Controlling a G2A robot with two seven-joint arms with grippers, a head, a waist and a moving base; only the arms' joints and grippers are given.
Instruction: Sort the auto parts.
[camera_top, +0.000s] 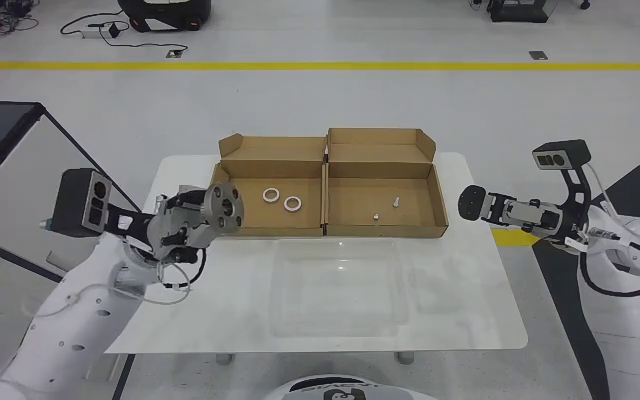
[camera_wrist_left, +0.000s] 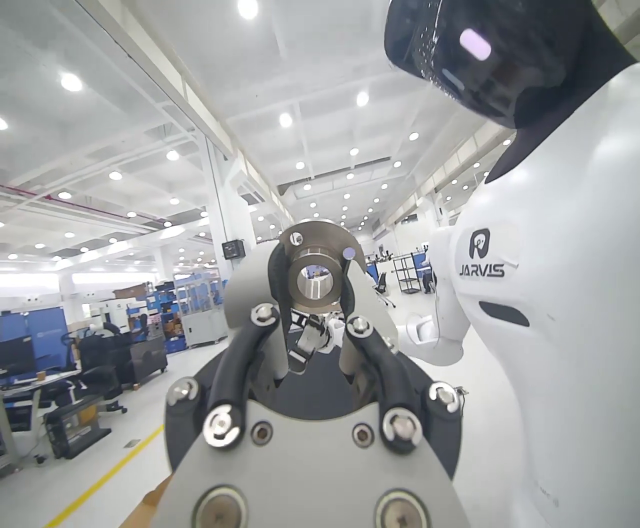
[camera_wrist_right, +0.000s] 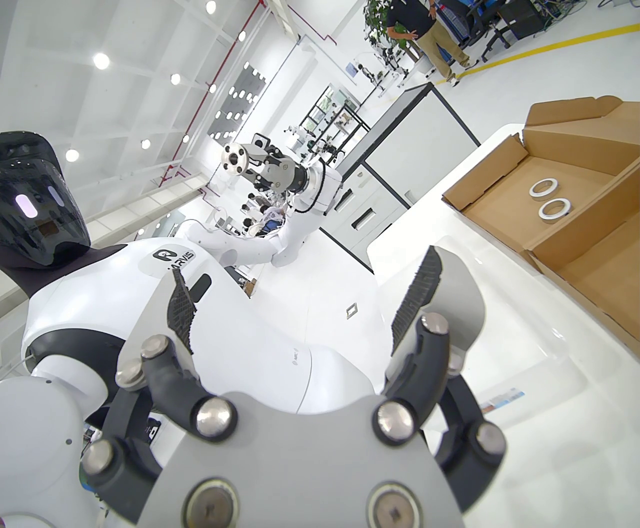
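Gripping the metal flanged part (camera_top: 226, 207) in my clenched left gripper (camera_wrist_left: 314, 286), above the tabletop (camera_top: 250, 290) beside the left cardboard box (camera_top: 270, 232), I am aiming to clear its wall and lower close before releasing, away from the white rings (camera_top: 271, 195).

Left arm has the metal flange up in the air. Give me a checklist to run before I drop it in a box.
1. Flange gripped by left pincer: ok, shut on its hub.
2. Right pincer open and empty: ok.
3. Right pincer clear of right box: ok, it sits off the box's outer side.
4. Room in left box: ok, two rings with bare floor around them.
5. Room in right box: ok, two small parts inside.
6. Which box takes the flange: cannot tell.
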